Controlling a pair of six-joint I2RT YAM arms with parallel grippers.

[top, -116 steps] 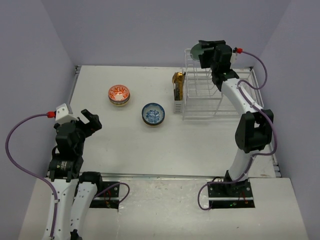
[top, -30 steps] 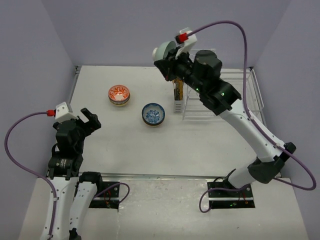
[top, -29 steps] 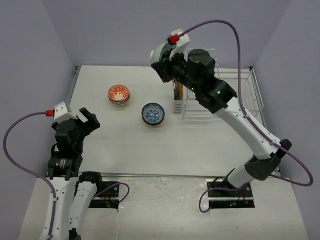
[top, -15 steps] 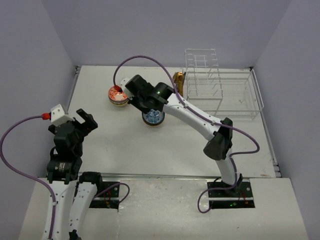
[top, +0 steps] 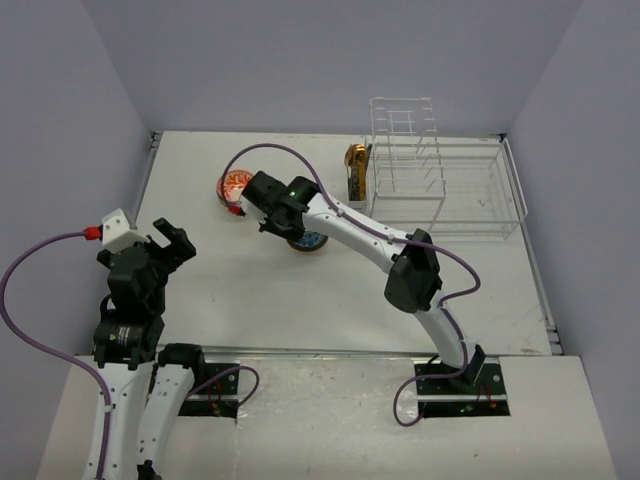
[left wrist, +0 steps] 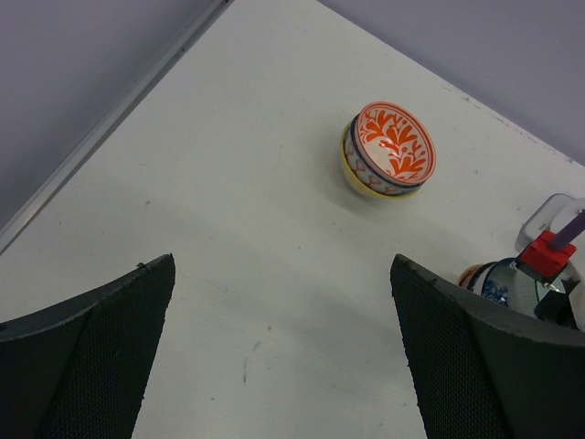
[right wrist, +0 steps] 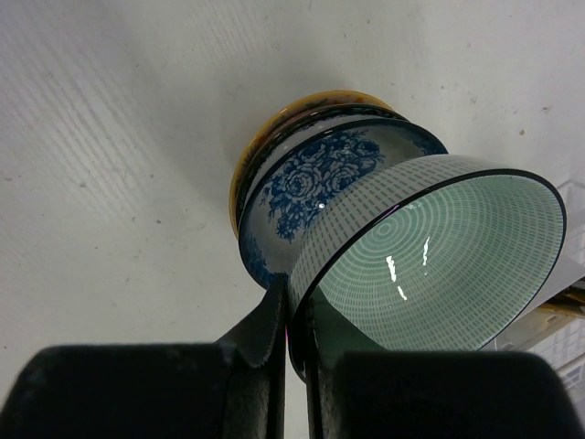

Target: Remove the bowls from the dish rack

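Observation:
My right gripper (right wrist: 294,306) is shut on the rim of a pale teal bowl (right wrist: 439,265). The bowl hangs tilted, close over and against a blue-flowered bowl (right wrist: 302,187) with a yellowish outside. From above, that blue bowl (top: 308,240) peeks out under my outstretched right arm (top: 340,222), which hides the teal one. An orange-red bowl (left wrist: 388,151) tops a stack of bowls to the left (top: 234,182). The dish rack (top: 440,185) is at the back right, and I see no bowl in its slots. My left gripper (left wrist: 281,265) hovers open over bare table near the left front.
A gold-brown cylinder (top: 355,168) stands against the rack's left side. The table's raised edge (left wrist: 110,119) runs along the left. My right arm spans the table's middle from its base at the near right to the blue bowl.
My right arm swung left from the rack with the teal bowl and came down over the blue bowl. In the last half second it sank a little. The left arm barely moved.

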